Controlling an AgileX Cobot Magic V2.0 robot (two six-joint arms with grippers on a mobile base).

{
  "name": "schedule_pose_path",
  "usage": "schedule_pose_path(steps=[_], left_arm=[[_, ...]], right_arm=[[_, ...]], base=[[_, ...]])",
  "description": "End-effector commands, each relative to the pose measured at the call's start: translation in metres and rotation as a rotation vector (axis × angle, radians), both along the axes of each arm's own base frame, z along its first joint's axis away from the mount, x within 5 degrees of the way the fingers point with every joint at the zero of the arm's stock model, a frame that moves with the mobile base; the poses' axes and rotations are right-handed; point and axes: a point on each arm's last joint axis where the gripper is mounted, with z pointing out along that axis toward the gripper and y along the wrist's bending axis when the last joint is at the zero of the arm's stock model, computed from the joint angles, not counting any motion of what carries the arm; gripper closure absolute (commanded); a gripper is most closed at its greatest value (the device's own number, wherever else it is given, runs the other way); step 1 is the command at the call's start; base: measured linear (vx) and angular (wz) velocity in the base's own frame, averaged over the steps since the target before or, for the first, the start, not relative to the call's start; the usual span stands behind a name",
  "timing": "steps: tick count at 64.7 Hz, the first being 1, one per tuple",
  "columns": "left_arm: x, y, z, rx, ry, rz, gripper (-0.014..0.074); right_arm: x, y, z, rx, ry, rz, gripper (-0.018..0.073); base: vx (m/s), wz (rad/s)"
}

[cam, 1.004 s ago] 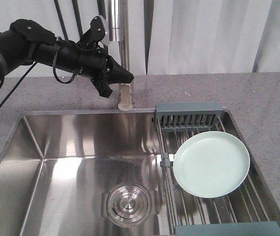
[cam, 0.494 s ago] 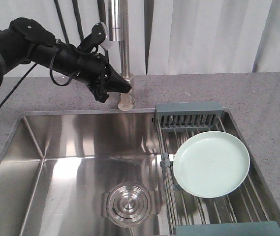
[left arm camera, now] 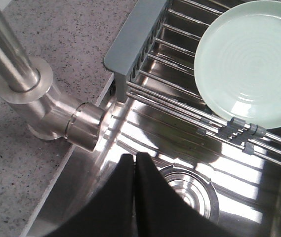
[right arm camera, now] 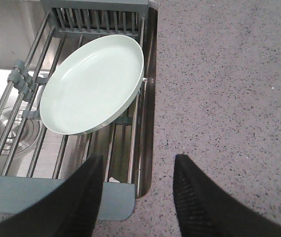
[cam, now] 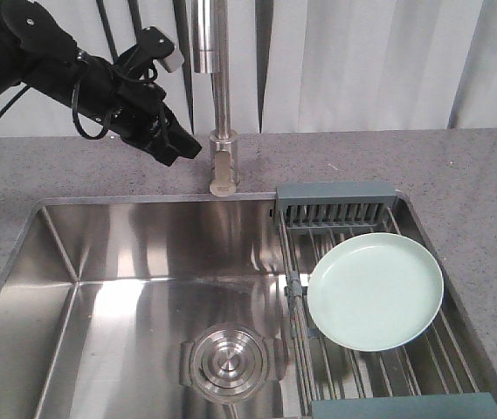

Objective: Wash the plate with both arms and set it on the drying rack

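The pale mint-green plate (cam: 376, 291) lies flat on the steel rods of the drying rack (cam: 335, 203) over the right side of the sink. It also shows in the left wrist view (left arm camera: 251, 61) and the right wrist view (right arm camera: 93, 84). My left gripper (cam: 189, 150) is shut and empty, held above the counter just left of the tap (cam: 223, 140); its tips (left arm camera: 134, 157) hang over the sink's back edge. My right gripper (right arm camera: 139, 163) is open and empty, above the rack's near right corner (right arm camera: 115, 200) and the counter. It is out of the front view.
The steel sink (cam: 126, 288) has a round drain (cam: 227, 363) at its middle. The tap's base and spout (left arm camera: 41, 106) stand close to my left gripper. Speckled grey counter (right arm camera: 219, 98) lies right of the rack. White curtains hang behind.
My left arm has moved to the left, away from the tap base. The plate and rack have not moved.
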Motion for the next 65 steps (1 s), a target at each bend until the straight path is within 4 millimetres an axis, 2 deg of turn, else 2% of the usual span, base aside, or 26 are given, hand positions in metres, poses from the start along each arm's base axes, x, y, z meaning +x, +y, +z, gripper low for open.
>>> schedule_pose_path(steps=[1, 8, 17, 28, 36, 45, 51, 65], left_arm=[[-0.011, -0.002, 0.036, -0.066, -0.097, -0.008, 0.0603], [-0.009, -0.003, 0.028, -0.054, -0.072, -0.034, 0.0603], [-0.012, -0.003, 0.027, -0.054, -0.043, -0.054, 0.0603], [-0.017, 0.002, 0.034, -0.062, 0.011, 0.055, 0.0603], [-0.03, 0.008, 0.038, -0.084, 0.015, 0.177, 0.0603], [-0.056, 0.024, 0.039, -0.073, -0.015, 0.339, 0.0603], [-0.081, 0.035, 0.042, -0.084, -0.053, 0.414, 0.0603], [-0.136, 0.059, 0.028, -0.06, -0.088, 0.561, 0.0603]], right_arm=[[0.004, -0.001, 0.011, -0.004, -0.078, -0.007, 0.0232], [0.004, -0.001, 0.011, -0.004, -0.078, -0.007, 0.0232], [0.004, -0.001, 0.011, -0.004, -0.078, -0.007, 0.0232], [0.004, -0.001, 0.011, -0.004, -0.078, -0.007, 0.0232], [0.004, -0.001, 0.011, -0.004, -0.078, -0.007, 0.0232], [0.004, -0.001, 0.011, -0.004, -0.078, -0.007, 0.0232], [0.004, -0.001, 0.011, -0.004, -0.078, -0.007, 0.0232], [0.004, -0.001, 0.011, -0.004, -0.077, -0.007, 0.0232]], base=[[0.0, 0.0], [0.0, 0.0], [0.0, 0.0], [0.0, 0.0], [0.0, 0.0], [0.0, 0.0], [0.0, 0.0], [0.0, 0.0]])
